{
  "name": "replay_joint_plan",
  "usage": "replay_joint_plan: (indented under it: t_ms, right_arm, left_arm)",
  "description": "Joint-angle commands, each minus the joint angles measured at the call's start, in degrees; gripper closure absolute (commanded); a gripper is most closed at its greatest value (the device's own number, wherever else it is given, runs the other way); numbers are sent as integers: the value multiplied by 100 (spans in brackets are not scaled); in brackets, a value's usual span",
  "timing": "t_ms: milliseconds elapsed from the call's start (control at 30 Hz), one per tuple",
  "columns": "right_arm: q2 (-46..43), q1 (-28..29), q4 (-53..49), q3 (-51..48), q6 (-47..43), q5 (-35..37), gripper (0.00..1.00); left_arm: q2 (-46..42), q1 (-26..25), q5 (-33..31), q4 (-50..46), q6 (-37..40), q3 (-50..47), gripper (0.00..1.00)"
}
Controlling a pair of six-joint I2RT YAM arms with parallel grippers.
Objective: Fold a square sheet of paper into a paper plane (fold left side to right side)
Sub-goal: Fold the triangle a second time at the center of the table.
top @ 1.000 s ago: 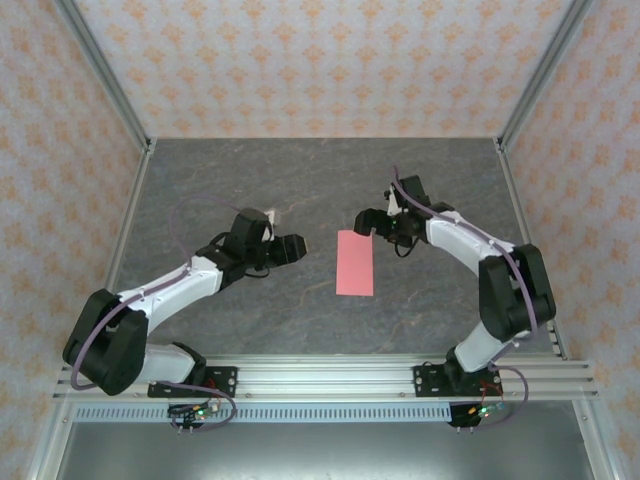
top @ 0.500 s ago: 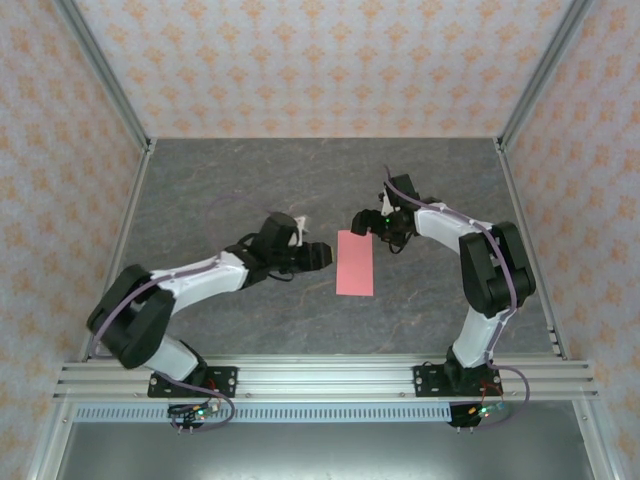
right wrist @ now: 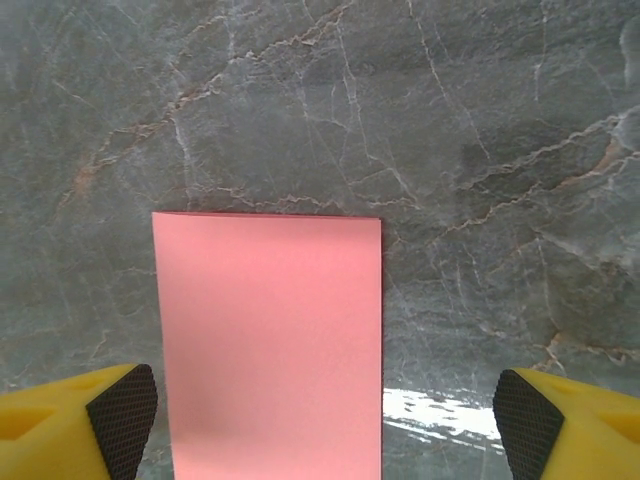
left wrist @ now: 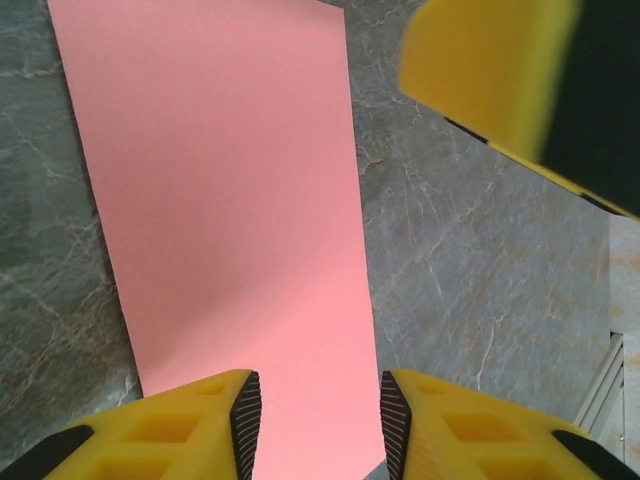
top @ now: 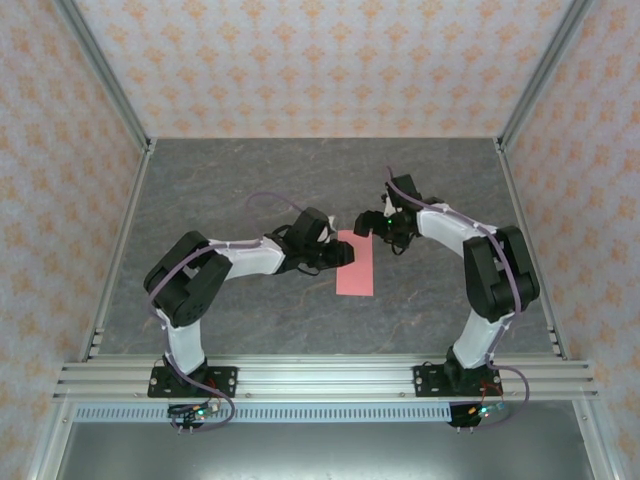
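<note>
One tabletop (top: 220, 180): grey, marbled, with patterned walls on three sides.
Arms: left arm (top: 240, 258) reaches right across the middle with its elbow folded up near its base. The right arm (top: 470, 240) curls in from the right.
Arm change: one second ago the left arm lay stretched out low and stopped well left of the sheet. Half a second ago it was just beside the sheet's left edge. The right arm has hardly shifted in the last half second.
Sheet: square sheet of paper (top: 354, 264) is creased down to a narrow salmon-pink rectangle. It lies flat near the centre of the tabletop, between the two arms.
Sheet axis: long axis runs near to far, from the arm bases toward the back wall, with the short ends near and far. Same place and heading as in both earlier views.
Sheet detail: plain and unmarked in the left wrist view (left wrist: 220, 200). The right wrist view (right wrist: 270, 330) shows one short end as a clean straight line.
Left gripper (top: 345, 255): now over the sheet's left side. Wrist view (left wrist: 315, 410) shows the jaws parted by a narrow gap with pink between them. It grips nothing, and I cannot tell if it touches the sheet.
Right gripper (top: 370, 225): at the sheet's far end. Wrist view (right wrist: 325, 420) shows the jaws spread wider than the sheet, holding nothing.
</note>
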Motion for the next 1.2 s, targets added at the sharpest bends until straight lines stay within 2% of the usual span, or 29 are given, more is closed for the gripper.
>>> replay_joint_plan:
  t_ms: [0,300,467,767,967,1167]
  right_arm:
    - [-340,33,-237,-185,136,25,10]
    - [-1005,45,-375,-816,441,-368,11]
    - [-1190,157,-277,-1257,691,-837,18]
    - [-1153,438,-74,-1585,993,-909,22]
    - [-1081,411,183,-1405,852,-621,23]
    - [-669,72,652,-997,350,-659,25]
  left_arm:
    - [166,23,-63,-155,102,155,62]
    - [227,23,-420,-358,30,-37,69]
    - [117,23,-477,-231,-37,-226,73]
    - [70,23,-468,-193,-80,-293,79]
    - [42,23,-477,-175,-96,-329,80]
    - [51,23,-459,-142,-123,-345,80]
